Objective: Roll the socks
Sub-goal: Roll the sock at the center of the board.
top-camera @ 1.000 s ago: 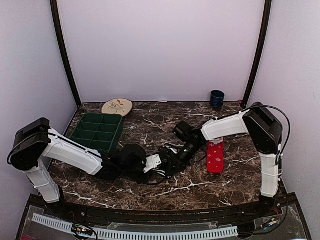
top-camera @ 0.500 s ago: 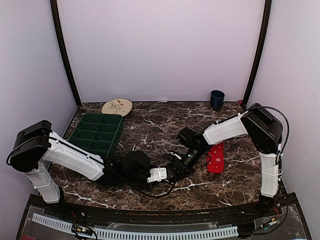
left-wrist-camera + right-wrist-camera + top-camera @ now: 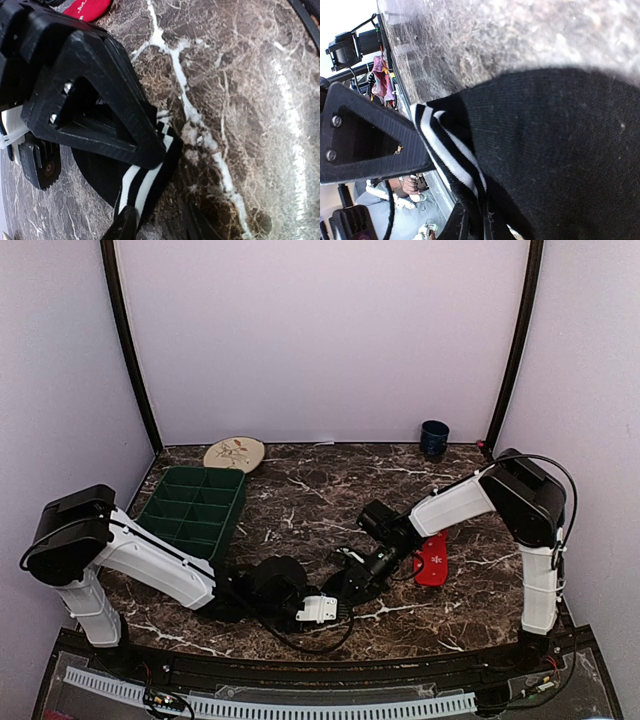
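- Both arms have dragged the work toward the near edge of the marble table (image 3: 300, 490) over the last second. The left wrist slid down and inward, and the right one followed it.
- The black sock (image 3: 142, 185) came along with them. It's now bunched between the two tools near the front middle of the table, striped cuff showing.
- The right gripper (image 3: 472, 222) is pinched together on the cuff end, with fabric squeezed right up between its tips.
- The left gripper (image 3: 157, 217) has its jaws partly apart with the striped cuff running down between them (honestly can't tell if it's actually biting or just straddling).
- The red snowflake sock (image 3: 432, 560) is off to the right, flat on the table. The right forearm now covers more of it than a second ago, but it looks untouched.
- My read: they're mid-roll on the black one, repositioning rather than finishing. The red one hasn't been started, so maybe less than halfway.
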You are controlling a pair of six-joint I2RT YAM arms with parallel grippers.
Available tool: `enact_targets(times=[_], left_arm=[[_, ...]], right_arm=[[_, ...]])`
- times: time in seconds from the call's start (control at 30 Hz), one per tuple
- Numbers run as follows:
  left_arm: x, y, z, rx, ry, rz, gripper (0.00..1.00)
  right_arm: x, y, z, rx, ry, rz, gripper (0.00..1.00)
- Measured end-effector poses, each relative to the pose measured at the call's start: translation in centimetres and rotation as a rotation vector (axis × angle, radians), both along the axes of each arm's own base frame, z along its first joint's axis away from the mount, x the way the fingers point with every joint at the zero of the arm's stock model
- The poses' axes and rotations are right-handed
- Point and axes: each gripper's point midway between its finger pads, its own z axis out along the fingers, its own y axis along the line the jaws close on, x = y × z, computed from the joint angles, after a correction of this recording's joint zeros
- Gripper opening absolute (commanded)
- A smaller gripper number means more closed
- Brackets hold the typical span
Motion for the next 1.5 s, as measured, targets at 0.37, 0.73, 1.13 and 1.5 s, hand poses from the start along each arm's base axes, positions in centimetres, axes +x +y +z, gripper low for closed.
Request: enact_targets(times=[0.37, 0.73, 1.13, 1.5], left_arm=[[1.5, -0.6, -0.2, 0.018, -0.095, 0.006, 0.36], [1.5, -1.0, -0.5, 0.036, -0.091, -0.01, 0.2], [1.1, -2.1, -0.9, 0.07, -0.022, -0.021, 0.14], [0.9, -3.7, -1.0, 0.099, 0.095, -0.005, 0.1]], right_arm=[[-0.4, -0.1, 0.0, 0.011, 0.021, -0.001, 0.08], [-0.4, -0.1, 0.0, 0.01, 0.024, -0.001, 0.08], [-0.5, -0.4, 0.1, 0.003, 0.024, 0.003, 0.18], [0.3, -1.7, 1.0, -0.04, -0.044, -0.028, 0.37]])
